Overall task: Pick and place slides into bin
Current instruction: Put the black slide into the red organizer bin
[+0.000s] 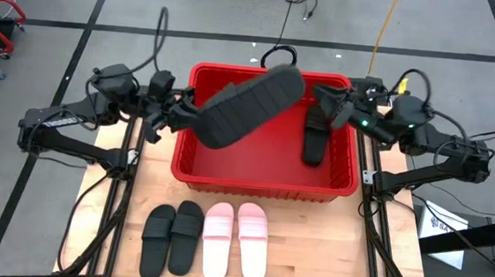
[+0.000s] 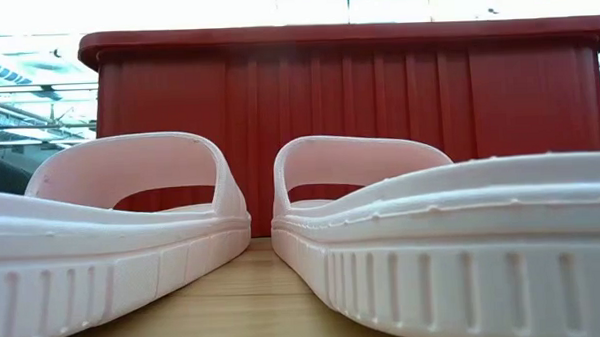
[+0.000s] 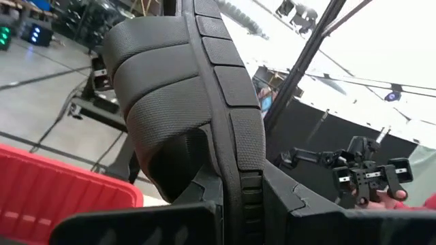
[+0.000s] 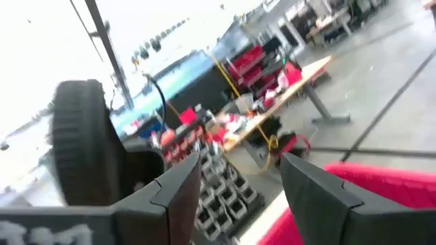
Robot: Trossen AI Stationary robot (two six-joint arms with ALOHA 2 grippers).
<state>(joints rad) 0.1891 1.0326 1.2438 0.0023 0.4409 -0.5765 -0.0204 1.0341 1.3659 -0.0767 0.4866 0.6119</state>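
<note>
Over the red bin (image 1: 193, 171), the left hand (image 1: 181, 116) grips a black slide (image 1: 248, 106) by its end, tipped sole-up, likely about to pass to the right hand. At three o'clock the right hand (image 1: 338, 108) hangs open above another black slide (image 1: 316, 135) inside. Four slides (image 1: 207, 239) wait on the desk (image 1: 309, 250) at six o'clock; nothing blocks the way.

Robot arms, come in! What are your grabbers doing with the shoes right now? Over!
Left gripper shut on black slide, held over the bin. Right gripper open, empty, above bin's right side. One black slide in bin; four on the table. Nothing blocking.
</note>
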